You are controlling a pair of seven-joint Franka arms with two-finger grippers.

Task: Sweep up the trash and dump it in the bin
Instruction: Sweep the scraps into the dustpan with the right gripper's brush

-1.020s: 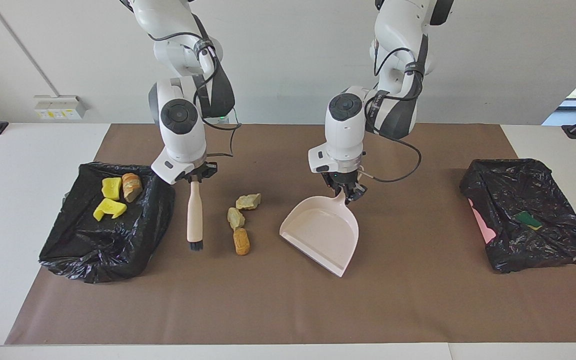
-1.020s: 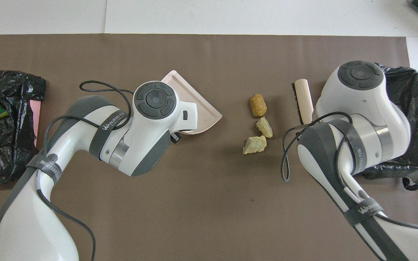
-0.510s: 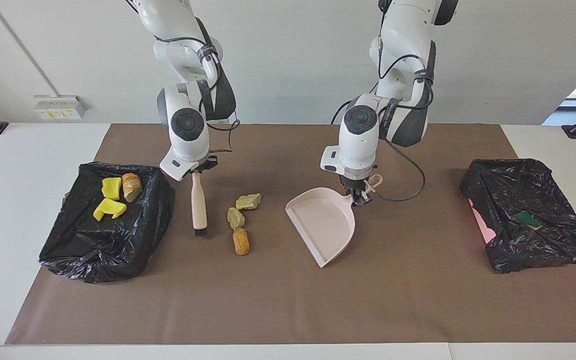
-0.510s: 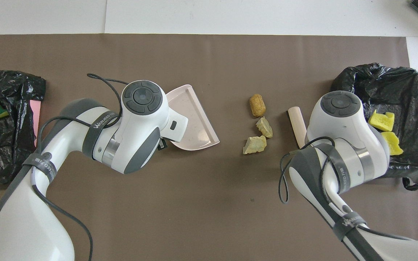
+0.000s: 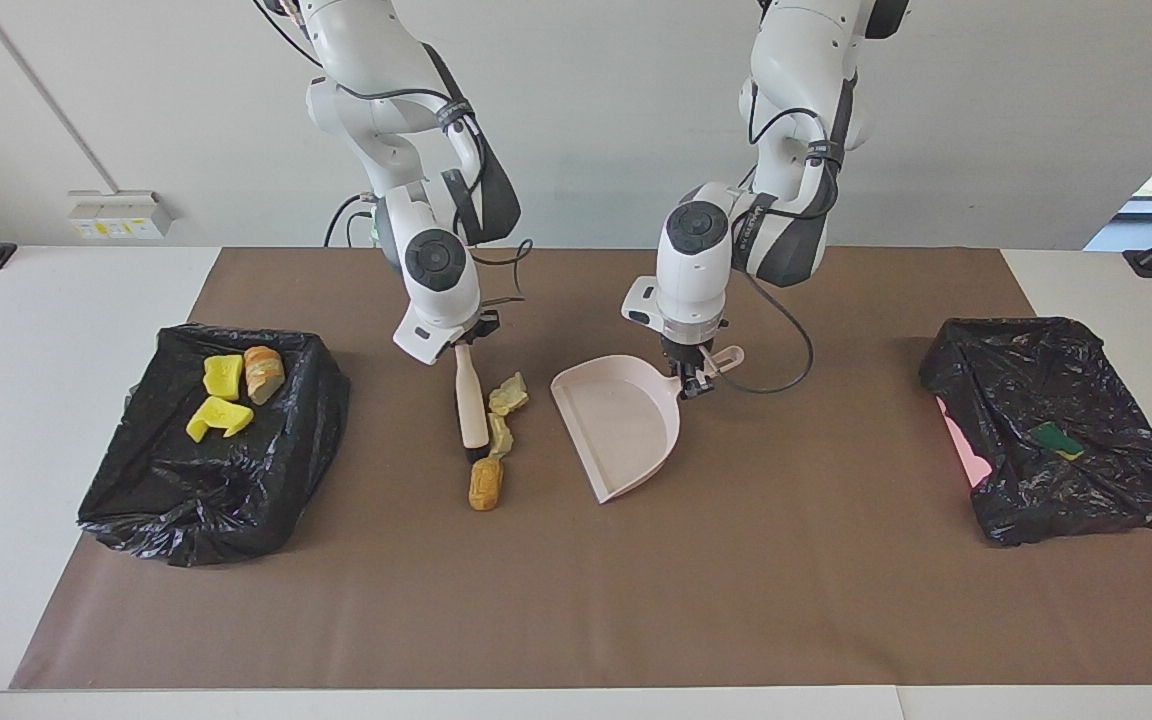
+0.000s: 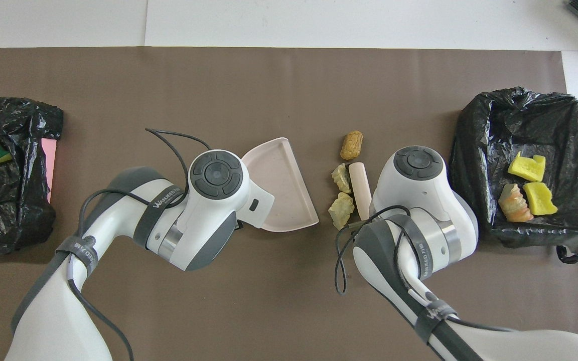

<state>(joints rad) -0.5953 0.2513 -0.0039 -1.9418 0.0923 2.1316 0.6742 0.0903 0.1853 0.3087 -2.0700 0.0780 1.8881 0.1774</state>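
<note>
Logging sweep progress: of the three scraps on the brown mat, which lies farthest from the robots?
The orange-brown lump, alone past the brush's bristle tip. The two pale chunks lie nearer to the robots, alongside the brush handle.

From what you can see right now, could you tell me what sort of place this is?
Probably a robotics lab: a brown mat covers a white table, bag-lined bins sit at each end, and the wall is bare.
</note>
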